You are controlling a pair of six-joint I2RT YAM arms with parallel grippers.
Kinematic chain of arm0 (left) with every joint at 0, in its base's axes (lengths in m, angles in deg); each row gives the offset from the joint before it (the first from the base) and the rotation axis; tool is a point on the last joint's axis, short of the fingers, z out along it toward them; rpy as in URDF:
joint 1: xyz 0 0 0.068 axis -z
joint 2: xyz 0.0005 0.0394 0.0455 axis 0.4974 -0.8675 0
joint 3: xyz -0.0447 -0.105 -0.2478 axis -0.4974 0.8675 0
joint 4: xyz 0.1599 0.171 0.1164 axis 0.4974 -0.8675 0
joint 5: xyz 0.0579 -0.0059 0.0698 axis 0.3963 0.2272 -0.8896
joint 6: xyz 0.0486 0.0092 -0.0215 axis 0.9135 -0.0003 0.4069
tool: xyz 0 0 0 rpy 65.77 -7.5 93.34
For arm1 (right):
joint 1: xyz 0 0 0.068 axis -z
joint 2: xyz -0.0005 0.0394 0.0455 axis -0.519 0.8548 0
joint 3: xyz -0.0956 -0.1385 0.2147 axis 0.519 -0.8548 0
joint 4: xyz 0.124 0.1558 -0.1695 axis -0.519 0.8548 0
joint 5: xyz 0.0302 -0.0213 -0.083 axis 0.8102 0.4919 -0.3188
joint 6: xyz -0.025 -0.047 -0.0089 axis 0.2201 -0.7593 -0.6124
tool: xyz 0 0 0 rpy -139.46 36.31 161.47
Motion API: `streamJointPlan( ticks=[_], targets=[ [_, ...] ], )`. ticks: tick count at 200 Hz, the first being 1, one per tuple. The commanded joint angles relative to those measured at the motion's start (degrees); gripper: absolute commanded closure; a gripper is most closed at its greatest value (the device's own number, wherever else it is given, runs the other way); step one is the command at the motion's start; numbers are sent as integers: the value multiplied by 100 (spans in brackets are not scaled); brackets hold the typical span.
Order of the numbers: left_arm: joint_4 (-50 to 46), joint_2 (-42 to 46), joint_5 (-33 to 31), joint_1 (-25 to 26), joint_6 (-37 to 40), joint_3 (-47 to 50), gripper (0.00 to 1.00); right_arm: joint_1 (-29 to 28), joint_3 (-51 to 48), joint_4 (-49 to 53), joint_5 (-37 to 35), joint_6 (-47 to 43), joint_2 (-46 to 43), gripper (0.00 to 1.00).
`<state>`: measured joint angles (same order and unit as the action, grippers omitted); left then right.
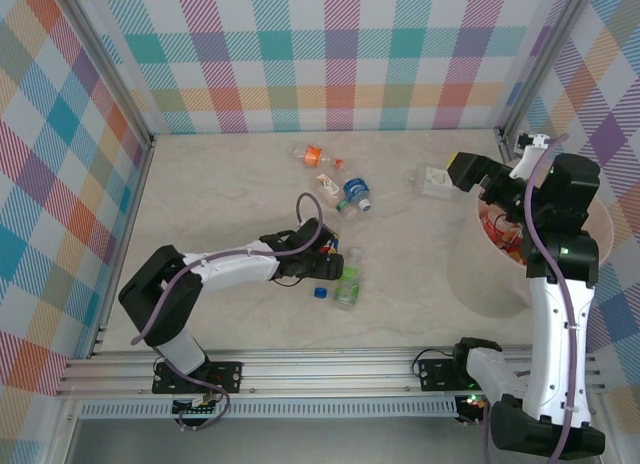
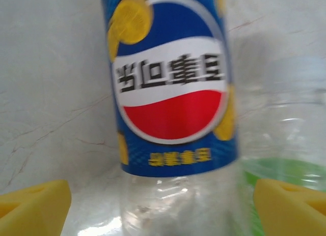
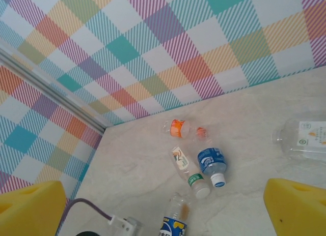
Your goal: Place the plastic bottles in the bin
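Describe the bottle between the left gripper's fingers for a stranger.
On the table, find the left gripper. The clear bottle between its fingers wears a blue label with a red, white and blue roundel and yellow spots; the neighbouring bottle has a green label.

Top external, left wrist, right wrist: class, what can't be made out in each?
Top external: most of what lies in the bin, covered by the right arm.
Left wrist: both ends of the blue-labelled bottle, cut off by top and bottom edges.
Right wrist: one end of the clear bottle, cut by the right edge.
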<state>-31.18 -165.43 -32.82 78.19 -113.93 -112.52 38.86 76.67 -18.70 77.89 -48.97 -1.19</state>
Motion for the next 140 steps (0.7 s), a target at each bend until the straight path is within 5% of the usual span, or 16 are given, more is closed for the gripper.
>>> streamJointPlan(
  ticks=[1, 35, 58, 90, 140],
  targets=[
    [-244, -211, -215, 52, 58, -168, 10, -168, 210, -123, -121, -80, 40, 0],
    [-298, -517, -271, 35, -76, -233, 13, -374, 305, -25, -259, -174, 168, 0],
    [-266, -509, -273, 16, -71, -215, 23, -531, 277, -38, -378, -141, 202, 0],
    [-98, -166, -267, -39, -19, -59, 38, -854, 214, -73, -435, -64, 326, 0],
    [13, 708, -12, -208, 266, -123, 43, -1423, 232, -128, -716, -28, 691, 0]
  ],
)
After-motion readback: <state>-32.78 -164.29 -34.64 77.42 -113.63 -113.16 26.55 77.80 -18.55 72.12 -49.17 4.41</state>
